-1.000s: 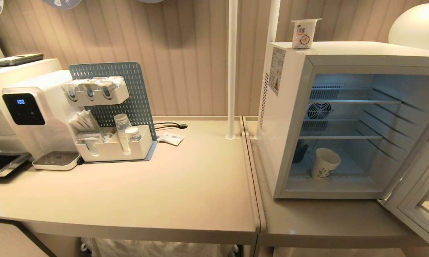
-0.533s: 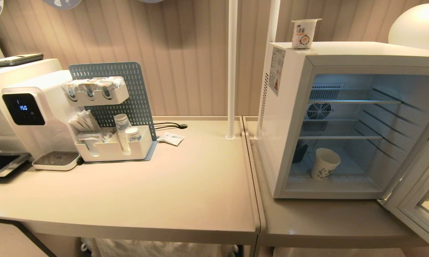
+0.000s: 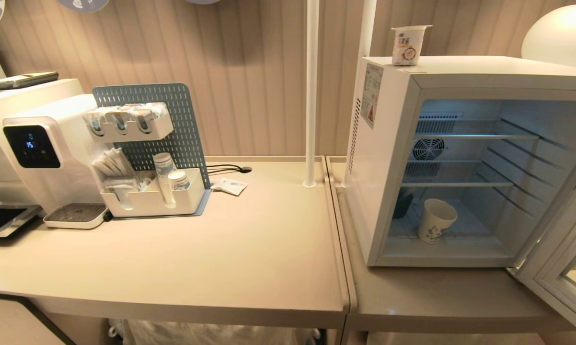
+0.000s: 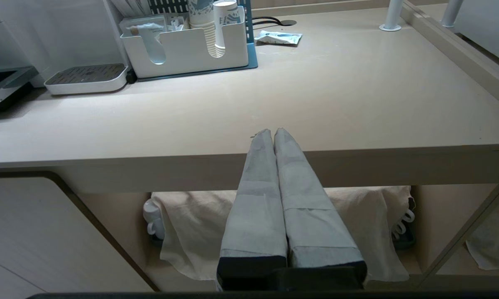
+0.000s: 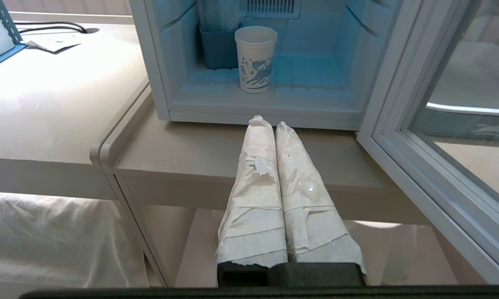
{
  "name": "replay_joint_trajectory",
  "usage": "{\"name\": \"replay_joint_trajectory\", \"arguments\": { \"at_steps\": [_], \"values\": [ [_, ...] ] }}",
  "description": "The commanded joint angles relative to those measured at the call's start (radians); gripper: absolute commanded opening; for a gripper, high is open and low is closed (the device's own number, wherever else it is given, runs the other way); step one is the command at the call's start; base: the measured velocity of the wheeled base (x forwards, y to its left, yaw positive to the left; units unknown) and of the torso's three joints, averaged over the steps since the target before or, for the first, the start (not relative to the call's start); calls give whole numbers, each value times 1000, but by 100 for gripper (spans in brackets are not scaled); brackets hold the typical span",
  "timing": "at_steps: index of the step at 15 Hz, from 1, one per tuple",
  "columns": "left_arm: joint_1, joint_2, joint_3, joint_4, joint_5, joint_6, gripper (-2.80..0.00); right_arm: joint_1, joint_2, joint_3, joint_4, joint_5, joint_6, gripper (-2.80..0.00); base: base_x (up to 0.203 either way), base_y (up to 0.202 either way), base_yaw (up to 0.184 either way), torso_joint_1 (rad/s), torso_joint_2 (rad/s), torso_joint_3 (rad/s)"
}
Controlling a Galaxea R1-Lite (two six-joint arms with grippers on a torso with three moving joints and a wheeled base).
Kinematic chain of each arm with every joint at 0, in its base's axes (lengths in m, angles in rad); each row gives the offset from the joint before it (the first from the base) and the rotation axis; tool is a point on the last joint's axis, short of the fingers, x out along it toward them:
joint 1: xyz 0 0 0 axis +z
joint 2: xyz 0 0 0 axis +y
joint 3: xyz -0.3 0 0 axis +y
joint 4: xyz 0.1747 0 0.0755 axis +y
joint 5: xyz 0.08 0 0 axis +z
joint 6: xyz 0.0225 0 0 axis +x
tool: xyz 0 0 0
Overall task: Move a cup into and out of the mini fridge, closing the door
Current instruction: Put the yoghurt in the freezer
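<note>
**Cup on the fridge floor, door open**

We see the cup (image 3: 435,221) upright on the floor of the mini fridge (image 3: 388,158), towards its left side, beside a dark blue bin (image 5: 218,52). The door (image 3: 558,261) hangs wide open on the right. Our right gripper (image 5: 266,122) sits near the fridge's front, fingers pressed together and empty; our left gripper (image 4: 272,132), likewise closed on nothing, is at the near edge of the table (image 3: 249,258)

Head camera looks down across the counter (image 3: 221,249) and open mini fridge (image 3: 388,158); wrist cameras face them low from the counter's front edge
</note>
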Motion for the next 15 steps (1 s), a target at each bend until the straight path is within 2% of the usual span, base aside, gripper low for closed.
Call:
{"name": "replay_joint_trajectory", "arguments": {
  "at_steps": [1,5,9,14,15],
  "values": [
    [0,0,0,2,-3,10,-280,0,-2,0,1,-3,0,-280,0,0,0,0,0,0],
    [0,1,-2,-6,-15,67,-280,-2,-2,0,1,-2,-3,-280,0,0,0,0,0,0],
    [0,1,-2,-8,-15,67,-280,0,-2,0,1,-2,-1,-280,0,0,0,0,0,0],
    [0,0,0,-8,-16,67,-280,0,-2,0,1,-5,2,-280,178,0,0,3,4,-1],
    [0,0,0,-8,-16,67,-280,0,-2,0,1,-5,3,-280,0,0,0,0,0,0]
  ]
}}
